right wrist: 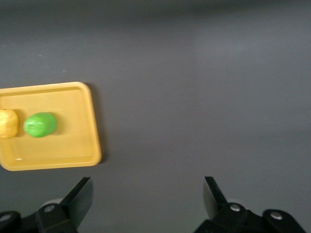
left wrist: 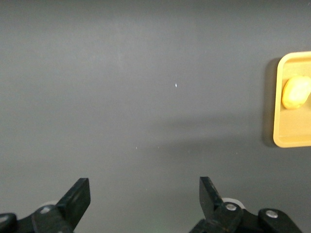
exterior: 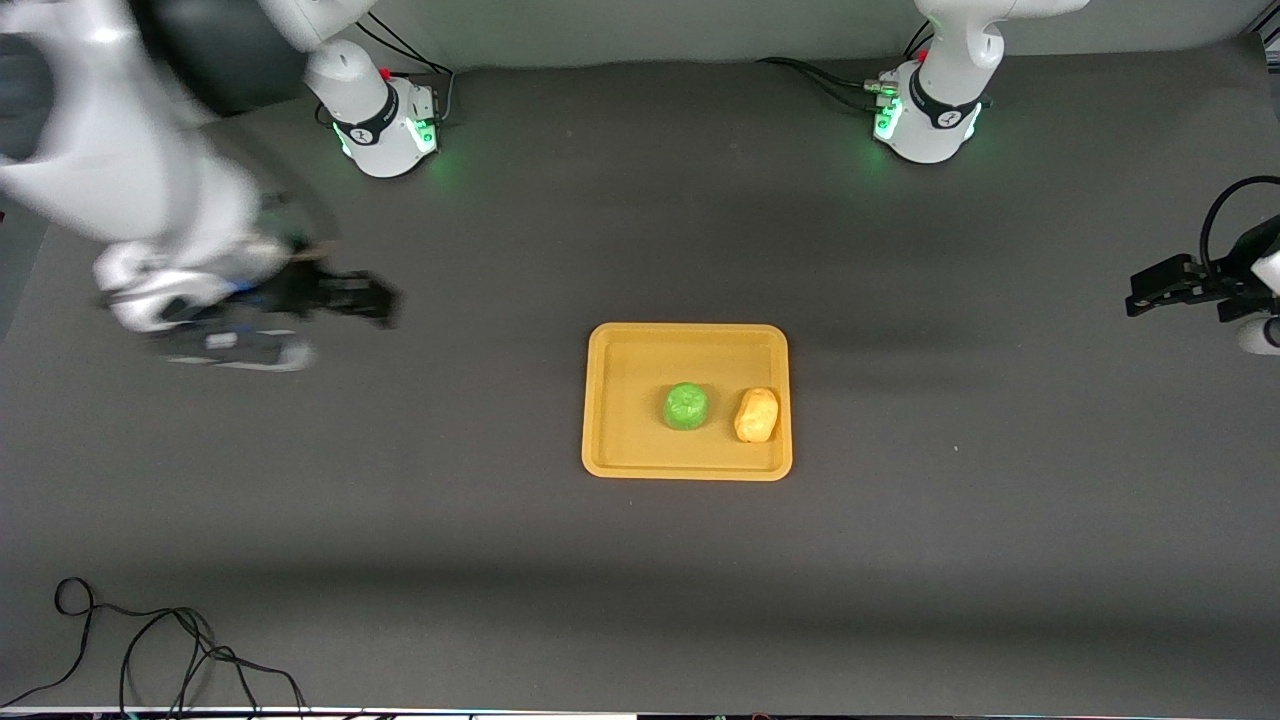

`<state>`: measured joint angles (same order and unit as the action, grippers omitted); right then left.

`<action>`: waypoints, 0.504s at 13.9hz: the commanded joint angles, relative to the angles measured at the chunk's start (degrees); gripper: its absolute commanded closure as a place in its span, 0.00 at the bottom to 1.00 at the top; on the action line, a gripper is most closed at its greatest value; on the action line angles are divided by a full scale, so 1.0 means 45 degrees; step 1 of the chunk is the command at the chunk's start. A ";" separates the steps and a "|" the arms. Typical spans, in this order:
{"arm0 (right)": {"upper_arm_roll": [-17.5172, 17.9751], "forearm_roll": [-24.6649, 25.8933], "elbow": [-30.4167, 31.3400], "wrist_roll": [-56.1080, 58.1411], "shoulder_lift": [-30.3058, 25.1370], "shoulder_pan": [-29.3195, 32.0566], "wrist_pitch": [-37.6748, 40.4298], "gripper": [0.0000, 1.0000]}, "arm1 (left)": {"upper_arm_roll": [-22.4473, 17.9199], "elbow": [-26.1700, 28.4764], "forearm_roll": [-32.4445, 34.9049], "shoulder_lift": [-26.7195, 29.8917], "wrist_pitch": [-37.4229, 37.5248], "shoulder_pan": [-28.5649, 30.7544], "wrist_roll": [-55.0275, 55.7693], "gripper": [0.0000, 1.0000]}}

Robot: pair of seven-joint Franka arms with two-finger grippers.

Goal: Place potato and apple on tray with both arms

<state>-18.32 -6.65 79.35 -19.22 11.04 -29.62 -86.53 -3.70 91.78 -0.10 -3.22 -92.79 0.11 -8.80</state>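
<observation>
- Front view: the right gripper [exterior: 385, 300] hangs over bare table toward the right arm's end, well apart from the tray. Its arm shows as a motion blur.
- In the right wrist view, this gripper's [right wrist: 147, 191] two fingers stand wide apart with nothing between them.
- The yellow-orange tray [exterior: 686, 468] lies flat at the middle of the table.
- The apple [exterior: 686, 407] sits on the tray, near its centre.
- The potato [exterior: 757, 415] sits on the tray just beside the apple, close to the rim on the left arm's side.
- The left gripper [exterior: 1135, 302] hangs over bare table at the left arm's end, well apart from the tray.
- In the left wrist view, this gripper's [left wrist: 145, 191] fingers are spread wide and hold nothing.
</observation>
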 commanded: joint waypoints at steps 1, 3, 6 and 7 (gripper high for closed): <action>0.2032 0.0810 0.1700 0.2116 -0.1434 0.3094 -0.0633 0.00 | -0.0037 -0.0474 -0.0250 0.0013 -0.0103 -0.0064 -0.0114 0.00; 0.2782 0.1243 0.1857 0.2803 -0.1612 0.4527 -0.0673 0.00 | 0.0021 -0.0727 0.0000 -0.0006 -0.0278 -0.0218 -0.0231 0.00; 0.2881 0.1185 0.2792 0.4268 -0.2080 0.5878 -0.1295 0.00 | 0.0412 -0.0670 0.1096 -0.0065 -0.0707 -0.0318 -0.0212 0.00; 0.2919 0.1204 0.2989 0.4291 -0.2236 0.5977 -0.1356 0.00 | 0.0431 -0.0709 0.1096 -0.0046 -0.0728 -0.0337 -0.0212 0.00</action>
<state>-6.54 -2.49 88.04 -2.09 4.37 -4.58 -90.22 -1.79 89.40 3.46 -3.22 -95.50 -0.78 -9.27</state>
